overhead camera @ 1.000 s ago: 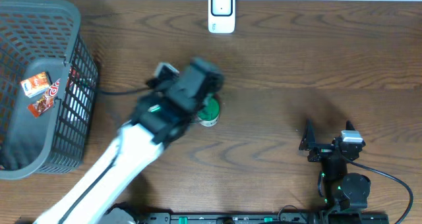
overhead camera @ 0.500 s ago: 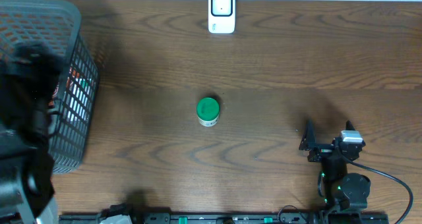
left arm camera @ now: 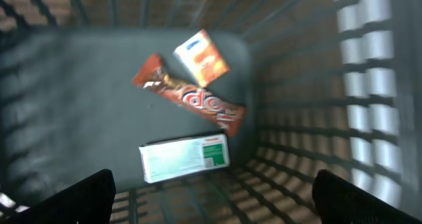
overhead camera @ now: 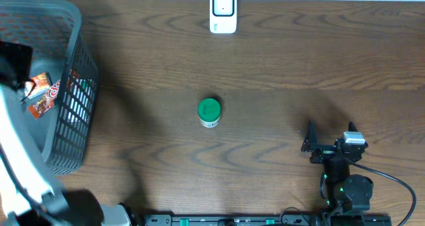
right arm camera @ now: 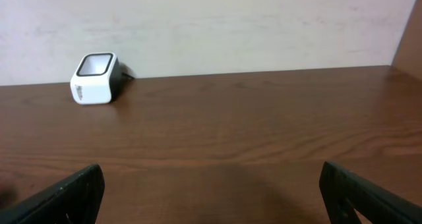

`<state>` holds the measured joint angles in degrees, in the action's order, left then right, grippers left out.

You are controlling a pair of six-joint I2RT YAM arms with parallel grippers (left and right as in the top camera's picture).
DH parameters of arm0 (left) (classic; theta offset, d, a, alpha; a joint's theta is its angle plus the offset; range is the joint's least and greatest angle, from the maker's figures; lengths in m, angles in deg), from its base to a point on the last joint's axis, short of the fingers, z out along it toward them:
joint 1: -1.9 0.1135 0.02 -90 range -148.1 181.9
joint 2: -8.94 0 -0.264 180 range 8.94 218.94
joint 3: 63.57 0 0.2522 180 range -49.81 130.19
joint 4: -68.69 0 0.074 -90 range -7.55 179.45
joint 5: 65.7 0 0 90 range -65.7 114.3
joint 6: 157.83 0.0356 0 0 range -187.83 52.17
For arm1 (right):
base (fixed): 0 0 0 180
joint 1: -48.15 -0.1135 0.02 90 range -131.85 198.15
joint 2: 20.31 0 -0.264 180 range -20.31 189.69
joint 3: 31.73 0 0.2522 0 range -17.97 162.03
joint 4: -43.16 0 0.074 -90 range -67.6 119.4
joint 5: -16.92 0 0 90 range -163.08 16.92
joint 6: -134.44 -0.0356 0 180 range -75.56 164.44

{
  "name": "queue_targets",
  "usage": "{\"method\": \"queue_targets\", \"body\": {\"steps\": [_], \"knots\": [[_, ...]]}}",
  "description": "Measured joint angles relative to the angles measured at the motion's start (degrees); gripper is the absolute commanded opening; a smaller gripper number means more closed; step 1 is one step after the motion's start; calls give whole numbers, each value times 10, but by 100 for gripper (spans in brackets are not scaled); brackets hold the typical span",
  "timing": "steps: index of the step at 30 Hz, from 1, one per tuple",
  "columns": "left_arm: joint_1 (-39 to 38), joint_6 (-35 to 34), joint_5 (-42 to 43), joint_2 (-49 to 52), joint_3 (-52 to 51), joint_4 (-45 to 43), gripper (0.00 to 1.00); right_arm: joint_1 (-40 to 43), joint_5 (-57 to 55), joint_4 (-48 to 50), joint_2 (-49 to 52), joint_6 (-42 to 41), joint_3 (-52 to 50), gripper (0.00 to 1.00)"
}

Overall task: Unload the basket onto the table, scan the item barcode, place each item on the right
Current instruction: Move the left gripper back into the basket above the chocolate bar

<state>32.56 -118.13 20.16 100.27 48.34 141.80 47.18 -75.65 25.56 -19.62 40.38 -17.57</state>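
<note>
The left gripper [left arm camera: 212, 205], open and empty, has swung from the green-lidded round tin [overhead camera: 209, 112] to above the grey plastic mesh basket [overhead camera: 74, 100], presumably to fetch another item.

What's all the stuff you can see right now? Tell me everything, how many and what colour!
table: one, brown wood, under everything
basket: one, dark grey, left end of the table
orange packet: one, orange and white, basket floor
snack bar: one, red-brown wrapper, basket floor, next to the orange packet
flat box: one, white and green, basket floor
tub: one, green lid, white side, middle of the table
scanner: one, white, far edge of the table
left gripper: one, black, open, over the basket's inside
right gripper: one, black, open and empty, near edge on the right
</note>
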Motion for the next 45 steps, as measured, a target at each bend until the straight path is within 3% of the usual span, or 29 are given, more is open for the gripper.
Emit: {"method": "queue_targets", "body": {"steps": [7,18,26,45], "knots": [[0,-84,-19,118,0,-16,95,0,0,0,0,0,0,99],[0,-110,-23,263,0,-35,91,0,0,0,0,0,0,99],[0,-112,-27,278,0,-44,85,0,0,0,0,0,0,99],[-19,-81,-22,280,-7,-120,86,0,0,0,0,0,0,99]]}}
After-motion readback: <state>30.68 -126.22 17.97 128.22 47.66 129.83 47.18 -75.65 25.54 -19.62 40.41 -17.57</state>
